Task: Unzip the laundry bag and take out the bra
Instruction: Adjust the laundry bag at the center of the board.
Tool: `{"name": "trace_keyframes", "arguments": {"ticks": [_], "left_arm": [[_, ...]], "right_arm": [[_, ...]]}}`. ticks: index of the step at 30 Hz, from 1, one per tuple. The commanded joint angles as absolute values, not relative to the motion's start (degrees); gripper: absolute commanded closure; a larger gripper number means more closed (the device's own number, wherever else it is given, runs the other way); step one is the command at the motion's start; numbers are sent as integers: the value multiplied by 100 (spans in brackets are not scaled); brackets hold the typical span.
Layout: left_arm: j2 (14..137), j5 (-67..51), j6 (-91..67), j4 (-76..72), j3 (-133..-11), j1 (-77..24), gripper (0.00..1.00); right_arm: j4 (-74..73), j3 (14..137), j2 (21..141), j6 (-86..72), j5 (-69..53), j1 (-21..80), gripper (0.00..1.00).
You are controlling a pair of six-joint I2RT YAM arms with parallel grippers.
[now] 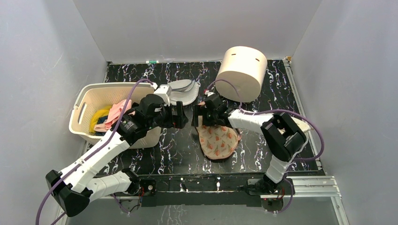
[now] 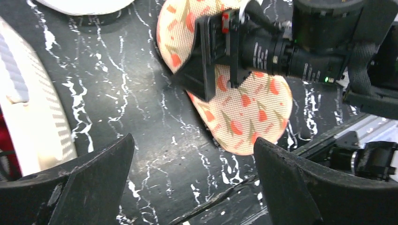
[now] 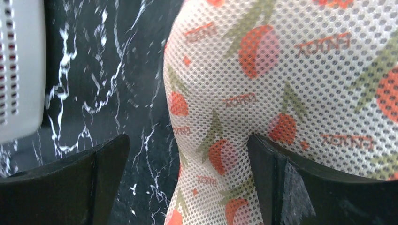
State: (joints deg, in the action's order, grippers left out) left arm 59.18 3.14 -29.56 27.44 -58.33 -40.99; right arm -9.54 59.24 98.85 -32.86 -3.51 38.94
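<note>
**Closing on the bag: zipper not yet opened**

Treat every step of the task as outstanding. At the far left, the white basket holds coloured laundry and plays no part here. Just right of it, the left gripper hangs above the black table. Its fingers are spread wide with nothing between them.

It is near the left edge of the laundry bag and appears clear of it. The right gripper sits low over the bag's far lobe. Its fingers are also spread wide and grip nothing, with flowered mesh directly beneath them.

The bag lies flat at the table's centre, long axis running near to far, nearer to you than the round cream pouch. Both lobes appear closed. You cannot see the zipper pull in any view, and the bra is not visible, so assume it is inside.

Remaining steps:
- Locate and pinch the pull.
- Run the zipper round the rim while the other gripper restrains the bag.
- Open the shell and lift out the bra.
</note>
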Motion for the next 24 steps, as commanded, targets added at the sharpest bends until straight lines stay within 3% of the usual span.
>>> {"name": "trace_keyframes", "arguments": {"ticks": [1,6,13,17,24], "left_arm": [[5825,699,-2474,3383,-6113,-4109,1],[5903,384,-2471,3235,-5920,-4110,2],[6280,-775,-2175,2463,-5626,-4128,2],[6185,-1116,-1335,1637,-5093,-4602,2],[6500,-1706,999,1305,-4806,-5920,2]], "right_arm": [[-266,5728,9833,-2826,-998,4477,2],[-787,5541,9495,-2504,-1383,4545,2],[-1792,5383,7679,-2123,-58,4507,2],[-2235,5178,6594,-2441,1005,4275,2],[-2654,4636,4990,-2628,1560,3860,2]]}}
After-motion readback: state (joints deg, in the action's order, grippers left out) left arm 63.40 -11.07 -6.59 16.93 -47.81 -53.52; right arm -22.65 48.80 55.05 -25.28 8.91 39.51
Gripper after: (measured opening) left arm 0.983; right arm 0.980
